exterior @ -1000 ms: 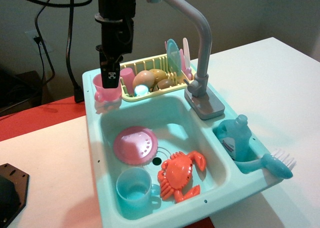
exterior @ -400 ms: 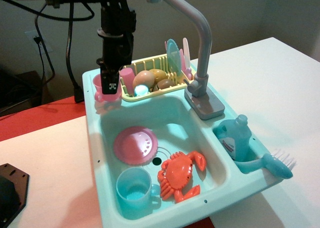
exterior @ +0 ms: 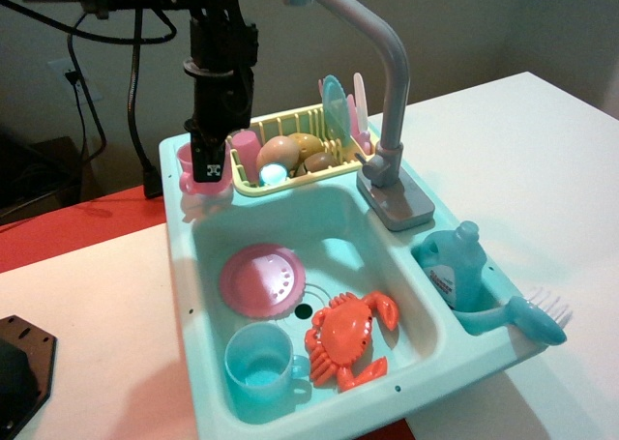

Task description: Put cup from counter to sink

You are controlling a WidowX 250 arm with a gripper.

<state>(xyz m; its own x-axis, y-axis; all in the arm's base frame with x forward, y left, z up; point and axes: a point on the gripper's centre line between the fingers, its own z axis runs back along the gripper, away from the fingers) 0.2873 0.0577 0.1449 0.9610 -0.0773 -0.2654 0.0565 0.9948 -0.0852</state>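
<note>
The translucent pink cup [exterior: 201, 176] stands at the back left corner of the teal counter [exterior: 172, 160], its handle pointing left. My black gripper [exterior: 209, 161] comes down from above, its fingers closed over the cup's rim, one finger inside it. The cup's base looks at or just above the ledge. The teal sink [exterior: 353, 222] lies directly in front of the cup, with its dark drain hole [exterior: 304, 311] in the middle and tall grey faucet [exterior: 389, 82] at the back right.
In the basin lie a pink plate [exterior: 261, 280], a light blue cup [exterior: 259, 367] and an orange crab [exterior: 348, 338]. A yellow dish rack [exterior: 290, 182] with a pink tumbler [exterior: 245, 152] and dishes sits beside the cup. A blue bottle [exterior: 459, 266] and brush [exterior: 534, 316] are at right.
My gripper came down onto the pink cup, then shifted slightly left and up with the cup following. Everything in the basin stayed put.
</note>
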